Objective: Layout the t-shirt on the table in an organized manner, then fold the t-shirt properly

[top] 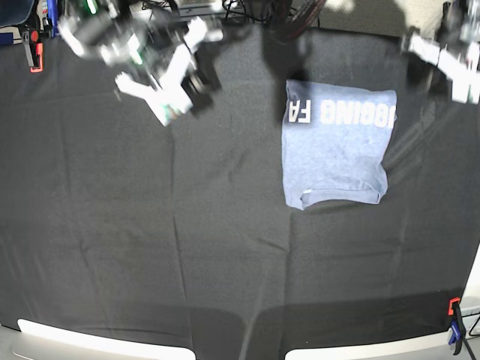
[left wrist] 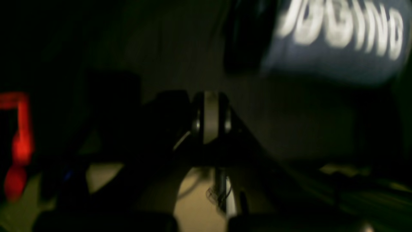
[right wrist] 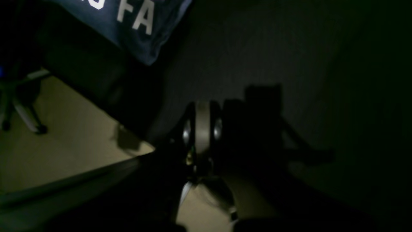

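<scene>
- The t-shirt (top: 335, 144) is seen folded into a compact rectangle, lettering along its far edge, right of centre on the table (top: 150, 247); the folding is judged complete.
- The right gripper (right wrist: 202, 129) is pressed together, empty, raised at far left.
- The left gripper (left wrist: 210, 117) is likewise closed, holding nothing, at far right, clear of the cloth.

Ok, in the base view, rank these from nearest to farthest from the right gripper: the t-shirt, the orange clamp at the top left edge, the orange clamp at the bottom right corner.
1. T-shirt, folded, to the gripper's right in the picture.
2. Top-left clamp, at the table's far left edge, left of the right gripper; farther than the shirt.
3. Bottom-right clamp, at the opposite corner.
</scene>
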Controlling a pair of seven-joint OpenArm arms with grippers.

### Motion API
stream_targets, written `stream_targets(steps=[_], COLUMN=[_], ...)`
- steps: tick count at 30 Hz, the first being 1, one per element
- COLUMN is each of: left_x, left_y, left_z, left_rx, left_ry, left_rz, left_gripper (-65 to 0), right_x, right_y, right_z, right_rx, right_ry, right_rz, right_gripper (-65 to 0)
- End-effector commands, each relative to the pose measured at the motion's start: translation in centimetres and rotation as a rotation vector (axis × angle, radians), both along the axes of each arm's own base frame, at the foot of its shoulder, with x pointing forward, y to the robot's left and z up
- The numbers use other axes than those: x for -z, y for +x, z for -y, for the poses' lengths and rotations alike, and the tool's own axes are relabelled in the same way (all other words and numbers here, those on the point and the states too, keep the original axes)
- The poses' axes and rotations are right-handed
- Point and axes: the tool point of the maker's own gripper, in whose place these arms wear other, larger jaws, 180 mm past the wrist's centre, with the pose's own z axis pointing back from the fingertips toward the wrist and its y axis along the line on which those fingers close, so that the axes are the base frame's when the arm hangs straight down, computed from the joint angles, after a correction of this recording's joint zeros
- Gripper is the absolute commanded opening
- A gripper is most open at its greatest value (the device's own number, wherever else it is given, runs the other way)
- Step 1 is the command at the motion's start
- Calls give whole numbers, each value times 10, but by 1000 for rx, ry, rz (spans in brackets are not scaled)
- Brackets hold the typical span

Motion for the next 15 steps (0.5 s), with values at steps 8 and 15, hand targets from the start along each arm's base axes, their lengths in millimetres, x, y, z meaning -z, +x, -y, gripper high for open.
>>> stream_targets(steps=[8,15], left_x=[21,75], left_y=[-83,-143], left_z=[-9,-21], left_rx=[-1,-119], left_ry=[-25,-142], left_rz=[-202,-360], left_gripper=[-650,-650], right_x=[30,86], right_y=[-106,-174], right_z=[16,36], right_rx=[25,27], right_ry=[-30,-113], right_rz=[-304,-553], right_gripper=[-650,-650])
